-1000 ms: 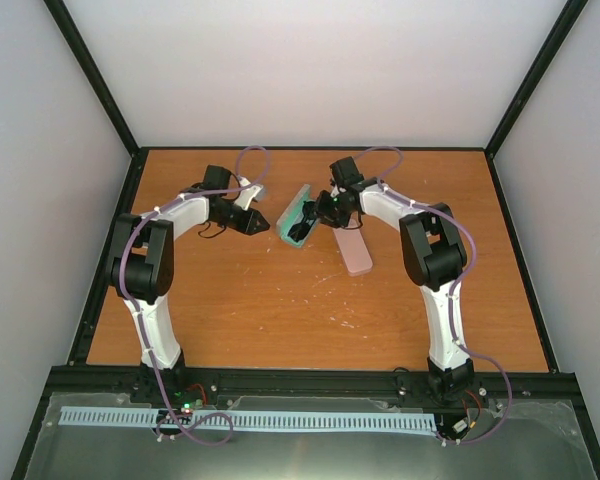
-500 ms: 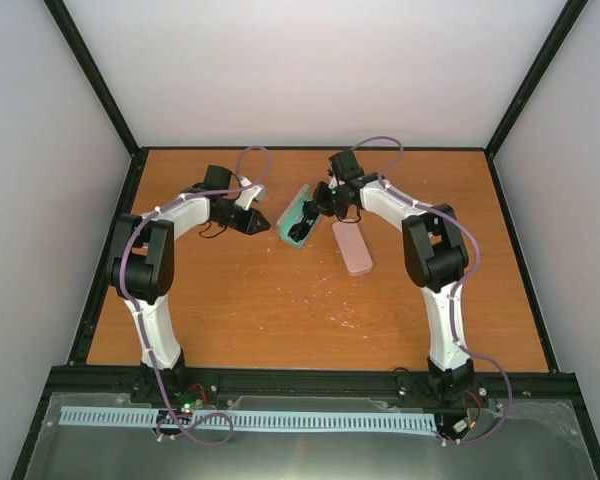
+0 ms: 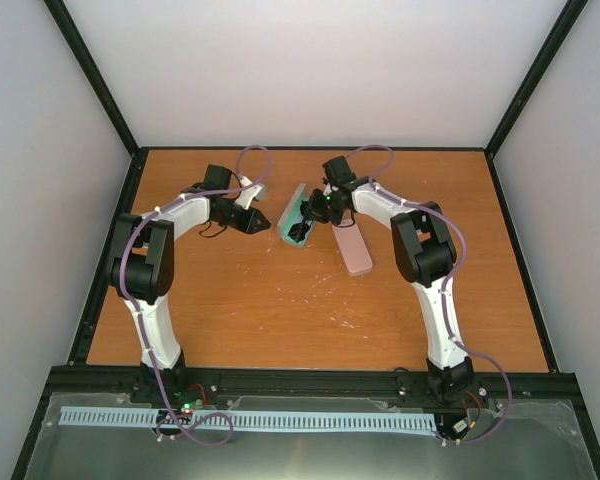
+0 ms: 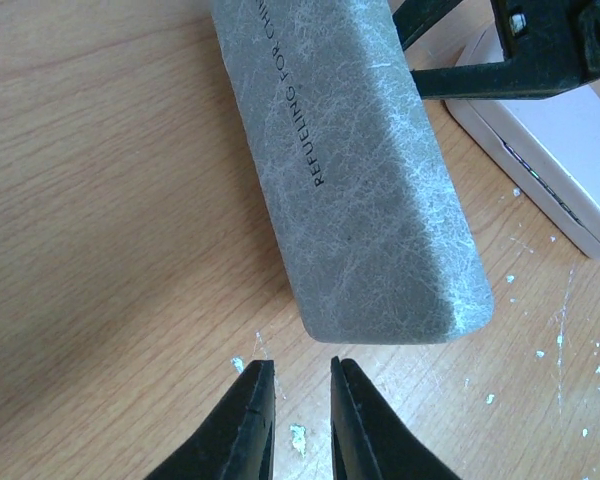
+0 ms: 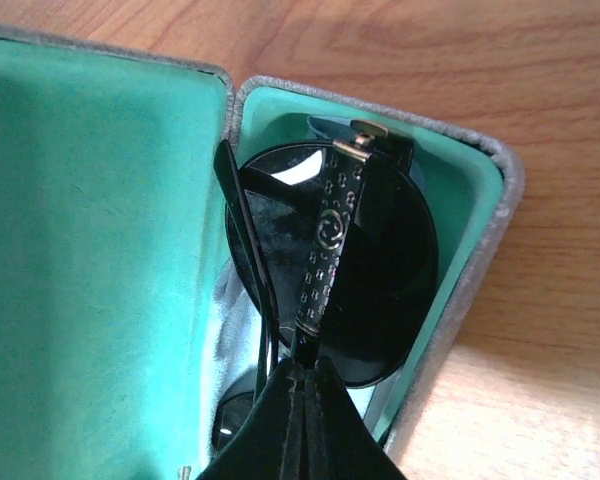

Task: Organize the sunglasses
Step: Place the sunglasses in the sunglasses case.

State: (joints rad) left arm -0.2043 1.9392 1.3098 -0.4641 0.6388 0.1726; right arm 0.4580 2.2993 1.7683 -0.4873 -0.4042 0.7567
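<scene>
The sunglasses (image 5: 330, 270) have round black lenses and a patterned arm. They lie in the right half of an open grey case (image 5: 480, 250) with a teal lining, on top of a light cloth (image 5: 235, 325). My right gripper (image 5: 305, 368) is shut on the sunglasses' arm. In the top view it (image 3: 308, 210) sits over the open case (image 3: 294, 205) at the table's back middle. My left gripper (image 4: 292, 375) is slightly open and empty, just short of the case's grey outside (image 4: 360, 170). It shows in the top view (image 3: 260, 224) left of the case.
A pink oblong case (image 3: 352, 248) lies right of the open case and shows pale in the left wrist view (image 4: 570, 170). A small pale camera mount sits on the left arm. A thin black cable hangs under the left forearm.
My right gripper has moved a little left and back over the open case, and has shut on the sunglasses. The left arm has not moved.
</scene>
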